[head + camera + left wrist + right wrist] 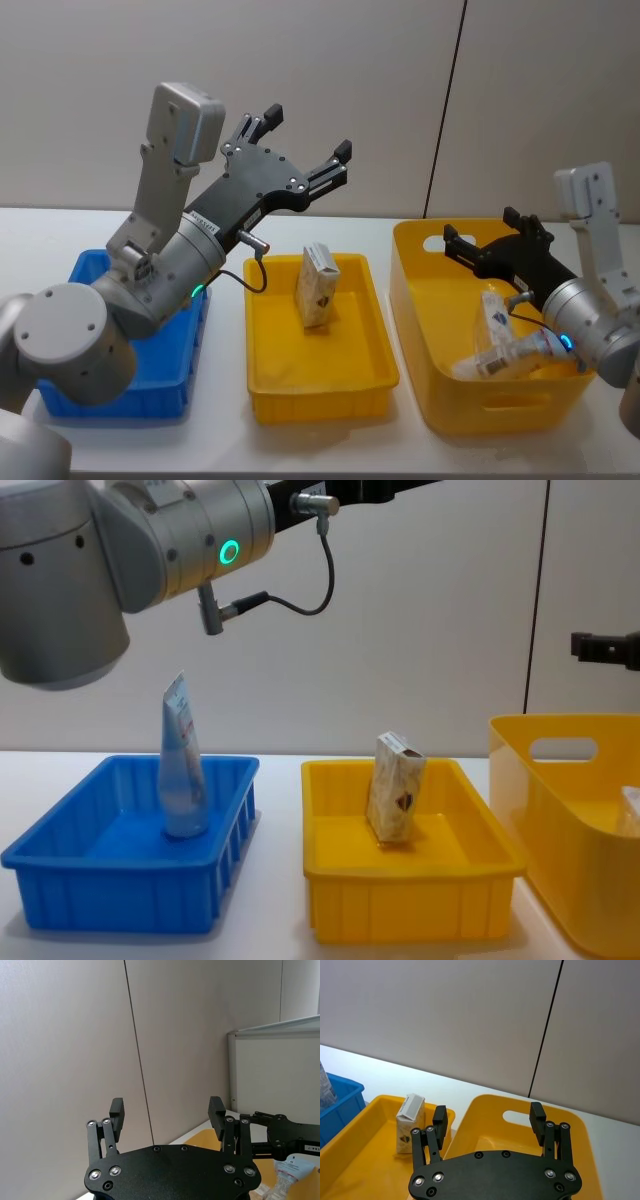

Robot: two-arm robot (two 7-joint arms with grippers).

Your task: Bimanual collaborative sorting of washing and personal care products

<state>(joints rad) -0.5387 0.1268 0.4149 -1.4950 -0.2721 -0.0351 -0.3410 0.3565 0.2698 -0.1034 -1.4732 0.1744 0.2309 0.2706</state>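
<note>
Carton point(318, 286) stands in yellow tray point(370, 385) on white table point(300, 450); both grippers spread, empty.

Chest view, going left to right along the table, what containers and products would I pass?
Blue bin with a squeeze tube standing in it → small yellow bin with a beige carton standing in it → large yellow tub.

I see 1 blue plastic bin point(120, 880), 2 yellow plastic bins point(400, 900), a beige rectangular carton point(395, 800) with dark emblem, white counter point(220, 440).
</note>
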